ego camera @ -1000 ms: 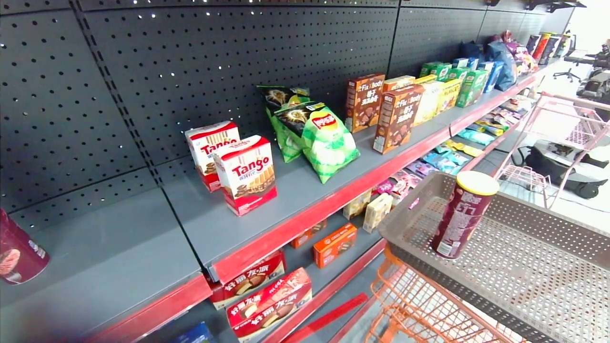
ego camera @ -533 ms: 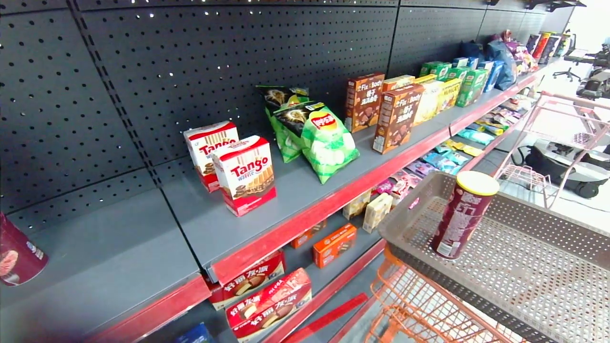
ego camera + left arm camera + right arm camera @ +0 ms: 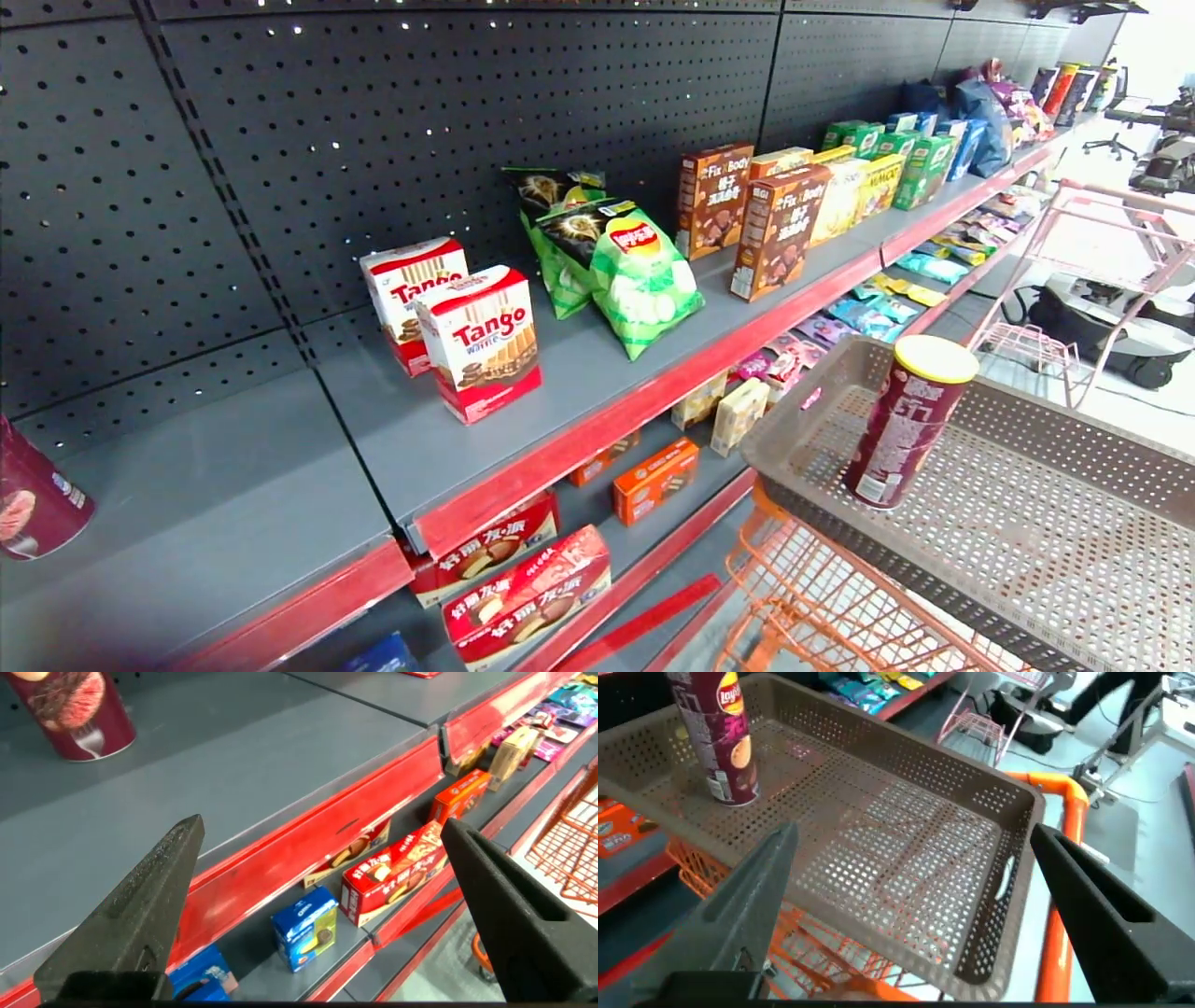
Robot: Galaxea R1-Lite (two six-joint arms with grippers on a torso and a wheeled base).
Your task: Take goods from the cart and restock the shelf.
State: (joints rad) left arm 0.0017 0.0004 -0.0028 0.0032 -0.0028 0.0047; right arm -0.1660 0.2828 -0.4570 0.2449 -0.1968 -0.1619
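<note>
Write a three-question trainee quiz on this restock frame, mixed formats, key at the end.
1. Multiple choice: where does the yellow-lidded canister stand? A) in the cart's perforated tray; B) on the floor; C) in a gripper.
2. True or false: the left gripper is shut on a box.
3. Count: how many red-and-white wafer boxes stand on the grey shelf?

Key: 1 A. 2 False; it is open and empty. 3 Two.

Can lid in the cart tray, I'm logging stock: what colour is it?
Pale yellow lid on a maroon can; clearest in the head view.
</note>
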